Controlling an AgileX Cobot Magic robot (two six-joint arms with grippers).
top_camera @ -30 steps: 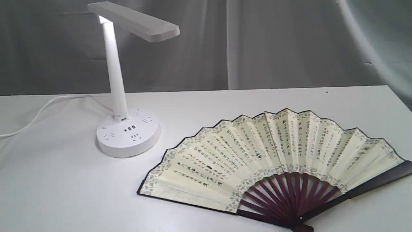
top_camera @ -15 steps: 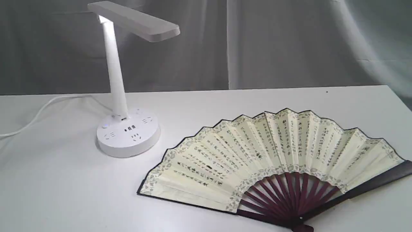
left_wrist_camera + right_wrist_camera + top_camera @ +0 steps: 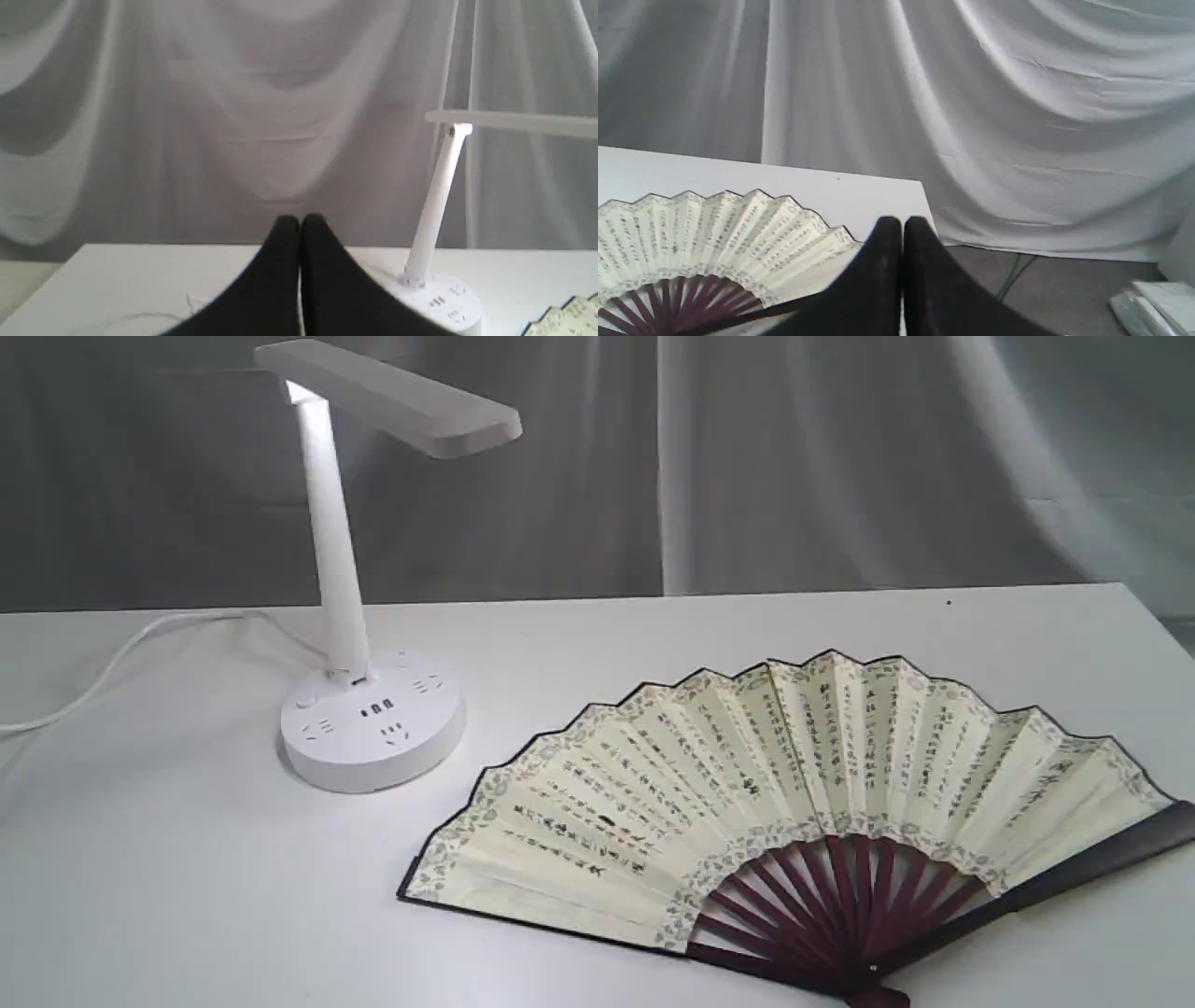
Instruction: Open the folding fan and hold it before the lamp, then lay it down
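The fan [image 3: 747, 803] lies fully open and flat on the table [image 3: 168, 896], on the near right. Its pivot points toward the near edge and its cream leaf spreads toward the far side, writing up. The pleats are evenly spaced and both dark guards rest on the surface, so it looks set down rather than dropped. The lamp [image 3: 341, 569] stands to the left and a little farther back. Its head reaches out to the right above the table, and its cord [image 3: 112, 663] trails off to the left. The fan's left tip is near the round base but apart from it, which leaves the lamp undisturbed and the fan free to lie level. Neither arm shows in the exterior view. The left gripper [image 3: 300, 224] hangs off to the left of the lamp, jaws pressed together with nothing between them. The right gripper [image 3: 902, 224] is closed and empty in the same way, beside the fan's right guard near the table's right edge and seemingly above it. With the fan open, laid down and released, and both tools clear of it, I judge the task to be at or very near its end. Nothing here shows whether the fan was held before the lamp.
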